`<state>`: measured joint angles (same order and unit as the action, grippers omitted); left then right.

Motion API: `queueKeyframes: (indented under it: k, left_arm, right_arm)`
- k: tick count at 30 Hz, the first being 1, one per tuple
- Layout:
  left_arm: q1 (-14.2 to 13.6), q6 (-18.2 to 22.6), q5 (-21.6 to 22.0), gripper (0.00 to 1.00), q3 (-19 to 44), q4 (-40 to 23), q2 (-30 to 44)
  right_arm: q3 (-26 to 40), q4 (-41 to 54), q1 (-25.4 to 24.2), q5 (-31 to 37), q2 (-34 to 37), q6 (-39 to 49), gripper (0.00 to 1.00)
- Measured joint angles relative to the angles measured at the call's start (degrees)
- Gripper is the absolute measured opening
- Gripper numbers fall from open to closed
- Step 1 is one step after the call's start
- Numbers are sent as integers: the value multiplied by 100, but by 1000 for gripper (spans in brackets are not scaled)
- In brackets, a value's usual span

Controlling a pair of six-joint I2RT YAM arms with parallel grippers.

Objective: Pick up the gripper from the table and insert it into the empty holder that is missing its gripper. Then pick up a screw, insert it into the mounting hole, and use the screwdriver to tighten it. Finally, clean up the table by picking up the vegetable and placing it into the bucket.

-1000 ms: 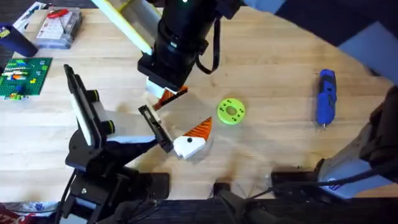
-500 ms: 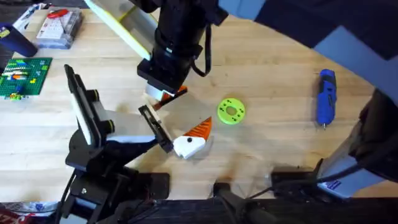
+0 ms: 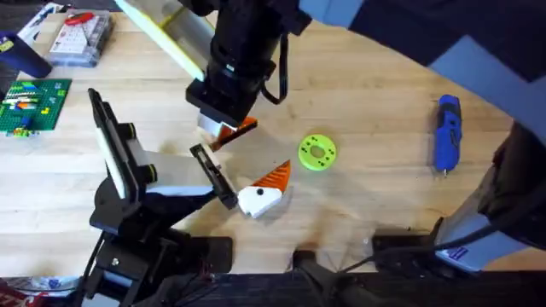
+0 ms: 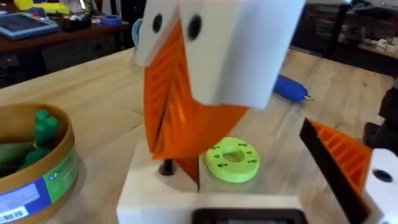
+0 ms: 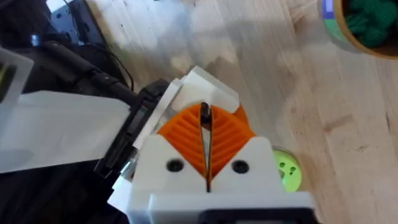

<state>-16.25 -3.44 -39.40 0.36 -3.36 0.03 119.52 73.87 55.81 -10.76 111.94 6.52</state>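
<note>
Two orange ribbed pads of the right gripper are pressed together, pinching a small dark screw at their tip. This gripper reaches across to the table's middle and points down. In the left wrist view its tip sits right over a white block, with the screw end at the block's top face. Can't tell if the screw is in a hole.

Left gripper sits just in front of it, toward the table's front edge, with a black rail across its end. Can't tell how wide it stands.

Left gripper's finger, an orange wedge on a white base, is mounted at the end of that rail, near the front middle. Its orange tip points toward the green disc.

Green disc lies flat, near the wedge tip but apart from it.

Blue screwdriver lies well apart toward the table's right edge, untouched, bit end toward the front.

Bucket, round, with a label, holds green vegetable pieces.

Green brick baseplate is near the left edge. Clear parts box sits in the far left corner.
</note>
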Motion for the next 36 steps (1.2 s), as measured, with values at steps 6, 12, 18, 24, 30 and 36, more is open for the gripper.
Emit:
queueKeyframes:
  k: [6,12,18,24,30,36]
  left_arm:
    - [0,0,0,991,0,0,1]
    - [0,0,0,991,0,0,0]
    - [0,-5,0,991,0,-2,1]
    - [0,-91,15,991,1,-7,17]
    - [0,-92,15,991,0,-7,17]
    - [0,-123,20,991,0,-9,17]
  right_arm:
    - [0,-62,0,2,0,0,7]
    - [0,-62,0,1,1,0,7]
    - [0,-52,0,3,70,10,7]
    - [33,-34,2,10,131,17,7]
    - [33,-32,7,20,131,20,7]
    - [41,-16,9,-4,132,63,369]
